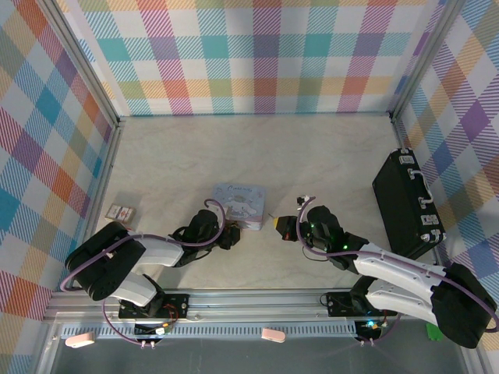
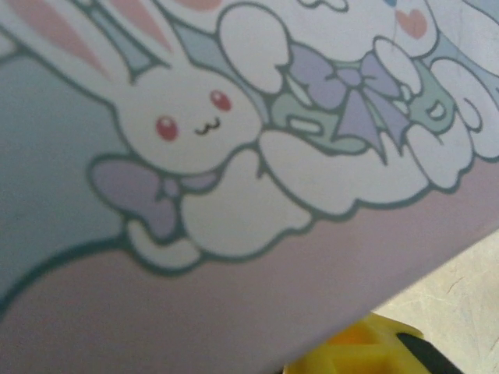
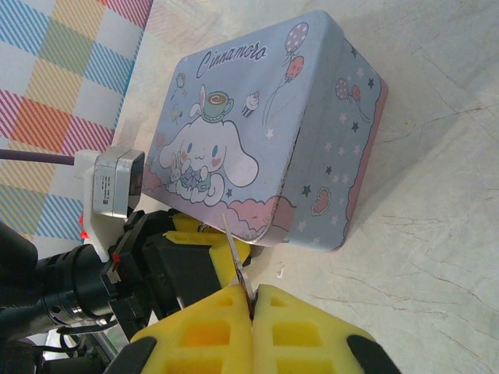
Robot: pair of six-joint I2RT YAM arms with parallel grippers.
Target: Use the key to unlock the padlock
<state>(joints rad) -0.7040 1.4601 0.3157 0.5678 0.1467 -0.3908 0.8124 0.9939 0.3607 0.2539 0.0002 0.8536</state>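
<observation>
Key (image 3: 238, 261) pinched in right gripper (image 3: 252, 312), arm stretched low toward tin (image 3: 257, 132).

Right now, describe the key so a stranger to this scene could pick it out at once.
Find the pastel tin with the cartoon puppy on the table. Beside its pink edge the right gripper presses its yellow fingers together, and the key is the thin metal sliver pinched between them. It is grey and blade-thin, unlike those chunky yellow fingers.

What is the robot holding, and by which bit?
The right tool pinches the key by its round head; the thin blade sticks out toward the tin. Whether the left tool holds anything cannot be told.
</observation>
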